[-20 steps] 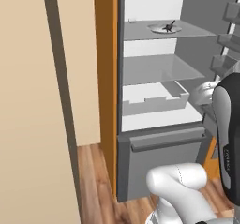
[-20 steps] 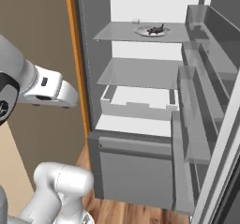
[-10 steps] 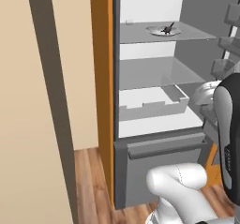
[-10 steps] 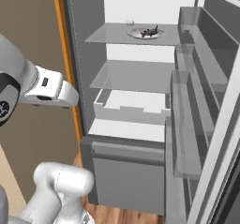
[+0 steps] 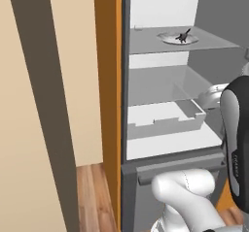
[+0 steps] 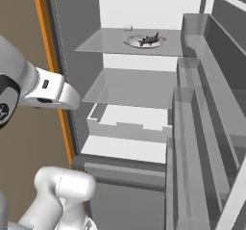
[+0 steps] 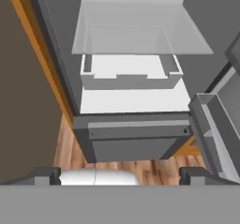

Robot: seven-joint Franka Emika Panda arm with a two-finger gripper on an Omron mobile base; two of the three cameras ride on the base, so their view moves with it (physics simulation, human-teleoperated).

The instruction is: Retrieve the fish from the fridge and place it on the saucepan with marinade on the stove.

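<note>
The fridge (image 5: 124, 80) stands open, with white inside walls and grey shelves (image 6: 125, 87). On its top shelf a tiny dark fish (image 5: 183, 36) (image 6: 148, 39) lies on a shallow pale plate (image 5: 168, 40) (image 6: 134, 42). In the hand view my gripper (image 7: 121, 175) is open, with nothing between its wide-set fingertips (image 7: 47, 174). It looks from low down at the fridge's middle shelf and lower drawer front (image 7: 136, 141), well below the fish. The saucepan and the stove are out of view.
A white open bin (image 5: 165, 122) (image 6: 127, 128) (image 7: 131, 80) sits below the middle shelf. Grey door shelves (image 6: 202, 104) jut out on the right. An orange panel (image 5: 107, 80) borders the fridge on the left, above a wood floor (image 5: 92, 192).
The whole picture has shifted as the base moved, and the fridge interior sits slightly lower and nearer. The fish stays on its plate. The gripper stays open.
</note>
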